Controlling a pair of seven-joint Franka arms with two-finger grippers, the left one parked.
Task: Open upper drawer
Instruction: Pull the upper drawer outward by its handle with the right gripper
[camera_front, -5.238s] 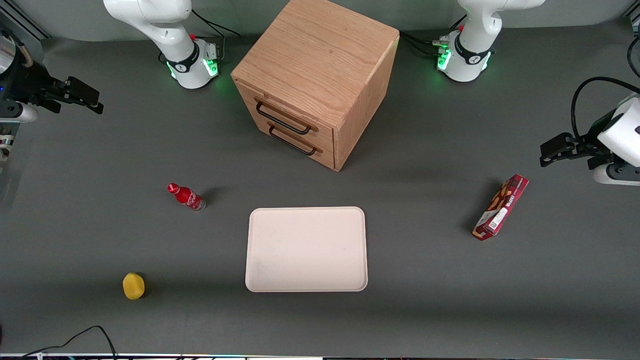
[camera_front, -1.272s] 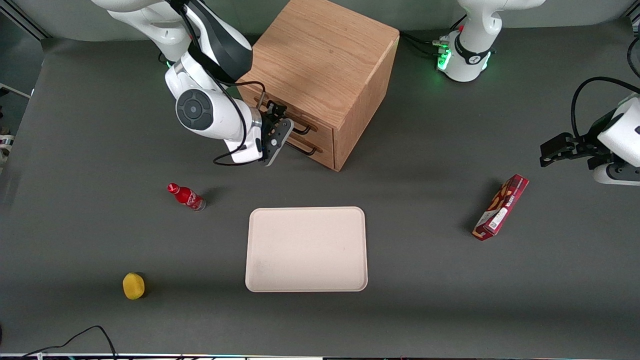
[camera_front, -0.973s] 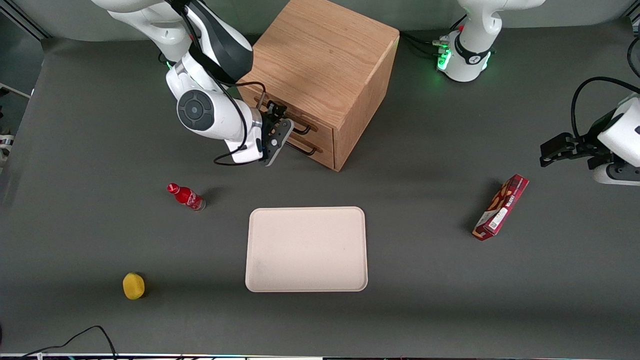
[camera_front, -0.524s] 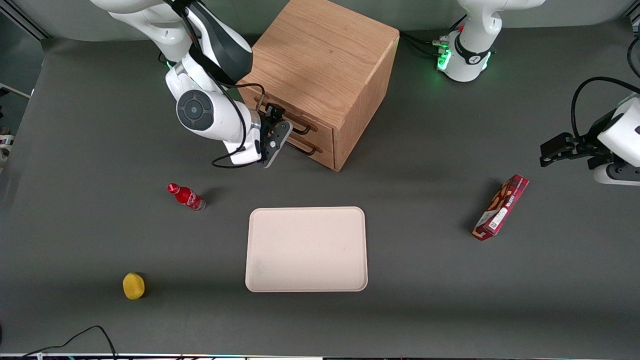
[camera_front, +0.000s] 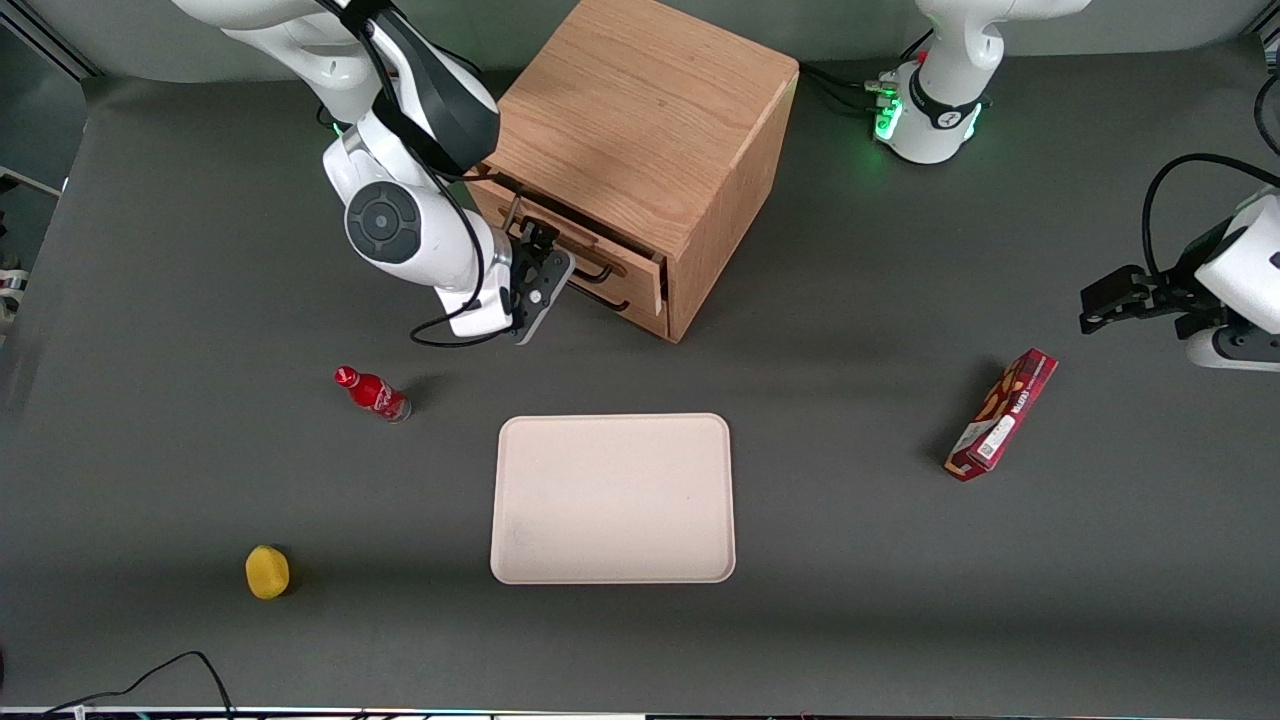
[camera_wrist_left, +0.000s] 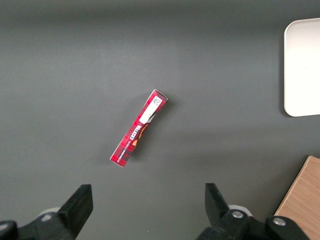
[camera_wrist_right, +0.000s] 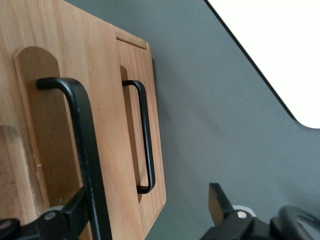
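- Dark grey table (camera_front: 900, 620) carries all.
- Cube-shaped oak cabinet (camera_front: 640, 120) farthest from front camera, mid-table.
- Cream rectangular tray (camera_front: 612, 498) nearer camera than cabinet.
- Upper drawer (camera_front: 628, 264), oak front, sticks out slightly from cabinet face; lower drawer (camera_wrist_right: 132, 60) flush.
- Right arm's gripper (camera_front: 537, 240) in front of upper drawer, at its long black bar handle (camera_wrist_right: 87, 150). Jaws spread wide, not clamped; bar sits just inside one finger (camera_wrist_right: 75, 210).
- Red flat carton (camera_front: 1002, 414) toward parked arm's end.
- Small red bottle (camera_front: 372, 393) and yellow round object (camera_front: 267, 572) toward working arm's end.
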